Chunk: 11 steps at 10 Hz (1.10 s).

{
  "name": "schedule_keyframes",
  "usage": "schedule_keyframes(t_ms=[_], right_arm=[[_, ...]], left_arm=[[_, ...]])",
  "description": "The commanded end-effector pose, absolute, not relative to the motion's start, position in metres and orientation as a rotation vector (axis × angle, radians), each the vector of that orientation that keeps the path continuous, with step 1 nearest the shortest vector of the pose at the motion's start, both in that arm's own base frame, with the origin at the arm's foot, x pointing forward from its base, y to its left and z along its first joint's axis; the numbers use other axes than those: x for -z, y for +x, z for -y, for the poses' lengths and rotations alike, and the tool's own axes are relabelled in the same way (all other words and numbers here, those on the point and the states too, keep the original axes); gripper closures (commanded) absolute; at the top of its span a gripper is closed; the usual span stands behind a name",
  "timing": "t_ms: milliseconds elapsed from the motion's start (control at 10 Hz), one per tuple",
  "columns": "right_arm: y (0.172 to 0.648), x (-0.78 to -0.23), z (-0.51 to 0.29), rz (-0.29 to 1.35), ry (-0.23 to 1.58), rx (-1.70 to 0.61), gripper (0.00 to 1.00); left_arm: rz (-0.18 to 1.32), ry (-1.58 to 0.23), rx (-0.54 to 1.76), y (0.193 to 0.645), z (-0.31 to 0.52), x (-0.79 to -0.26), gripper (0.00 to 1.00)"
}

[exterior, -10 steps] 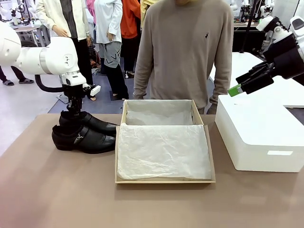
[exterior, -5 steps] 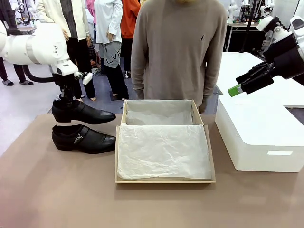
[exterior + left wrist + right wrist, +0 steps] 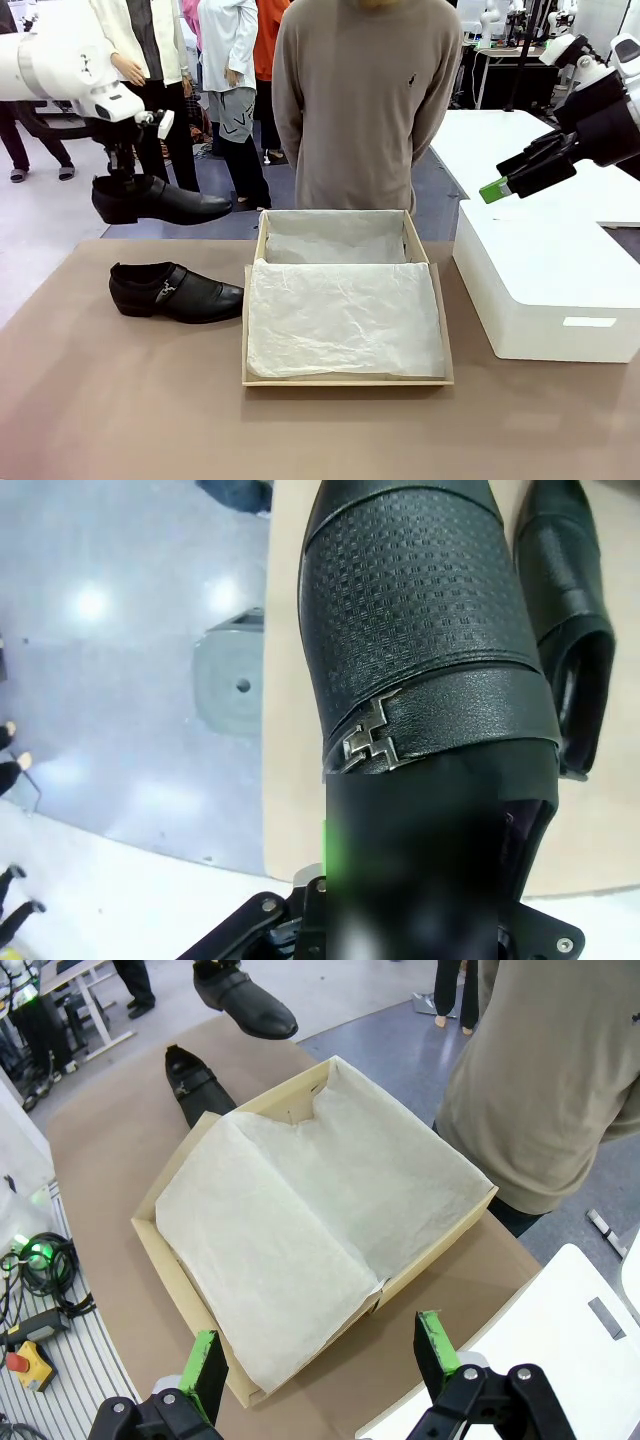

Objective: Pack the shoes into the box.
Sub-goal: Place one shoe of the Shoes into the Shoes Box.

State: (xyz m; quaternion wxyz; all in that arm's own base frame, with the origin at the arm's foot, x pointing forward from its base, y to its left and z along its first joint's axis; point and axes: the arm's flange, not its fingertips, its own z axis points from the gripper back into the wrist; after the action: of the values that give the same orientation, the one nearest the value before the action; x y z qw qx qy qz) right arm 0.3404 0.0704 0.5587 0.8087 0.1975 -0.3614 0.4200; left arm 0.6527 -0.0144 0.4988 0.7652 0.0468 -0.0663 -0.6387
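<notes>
So, in the front view the left hand (image 3: pixel 118 178) is closed on the heel of the first shoe (image 3: pixel 165 204) and holds it clear of the worktop (image 3: pixel 120 400). Its long axis is nearly level, with the toe toward the box (image 3: pixel 345 380). The second shoe (image 3: pixel 178 292) lies just beside the box, toe also toward it. The box holds only tissue paper (image 3: pixel 345 315), so I judge both shoes are left to pack.

In the left wrist view, the first shoe points away from the camera, buckle (image 3: pixel 368 742) upward.

In the right wrist view, the right hand (image 3: pixel 320 1350) stands wide and empty.
</notes>
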Motion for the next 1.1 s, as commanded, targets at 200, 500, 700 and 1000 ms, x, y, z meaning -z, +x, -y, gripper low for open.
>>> schedule_keyframes(t_ms=[200, 500, 700, 1000], right_arm=[[0.341, -0.558, -0.07, 0.776, 0.425, -0.896, 0.0], [0.341, -0.558, -0.07, 0.776, 0.425, -0.896, 0.0], [0.341, -0.558, -0.07, 0.776, 0.425, -0.896, 0.0], [0.341, -0.558, -0.07, 0.776, 0.425, -0.896, 0.0]], left_arm=[[0.16, 0.076, 1.402, 0.624, 0.068, -0.538, 1.0], [0.12, 0.005, 1.427, 0.62, 0.111, -0.552, 1.0], [0.084, -0.028, 1.437, 0.62, 0.129, -0.554, 1.0], [0.08, -0.014, 1.462, 0.612, 0.133, -0.545, 1.0]])
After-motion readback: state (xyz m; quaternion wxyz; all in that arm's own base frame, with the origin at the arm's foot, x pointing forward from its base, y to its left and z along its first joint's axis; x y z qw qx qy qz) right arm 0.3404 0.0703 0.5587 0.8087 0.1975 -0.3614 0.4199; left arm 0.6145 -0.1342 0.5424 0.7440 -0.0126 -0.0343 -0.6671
